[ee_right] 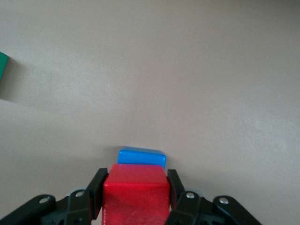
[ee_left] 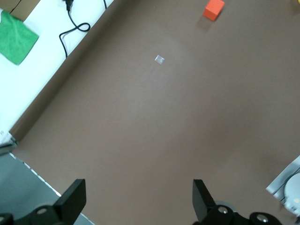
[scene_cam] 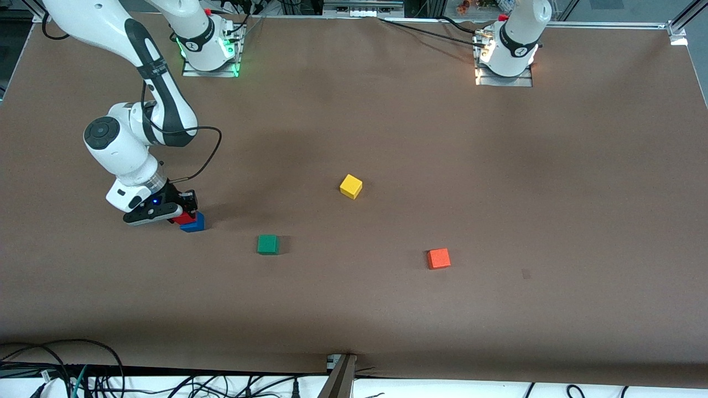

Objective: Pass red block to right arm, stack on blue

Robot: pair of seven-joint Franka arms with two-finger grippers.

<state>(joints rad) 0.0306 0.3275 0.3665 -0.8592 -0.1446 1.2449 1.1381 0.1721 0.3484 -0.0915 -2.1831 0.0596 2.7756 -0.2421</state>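
Note:
My right gripper (scene_cam: 185, 213) is shut on the red block (scene_cam: 184, 219) and holds it right over the blue cube (scene_cam: 194, 224), near the right arm's end of the table. I cannot tell whether the two cubes touch. In the right wrist view the red block (ee_right: 136, 197) sits between the black fingers (ee_right: 97, 183), and the blue cube's edge (ee_right: 141, 157) shows just past it. My left gripper (ee_left: 138, 190) is open and empty, high over bare table. It is out of the front view, where only the left arm's base (scene_cam: 511, 47) shows.
A green cube (scene_cam: 267, 244) lies beside the blue one, toward mid-table. A yellow cube (scene_cam: 350, 186) is at the centre. An orange cube (scene_cam: 438, 258) lies toward the left arm's end and also shows in the left wrist view (ee_left: 213, 9). Cables run along the edge nearest the front camera.

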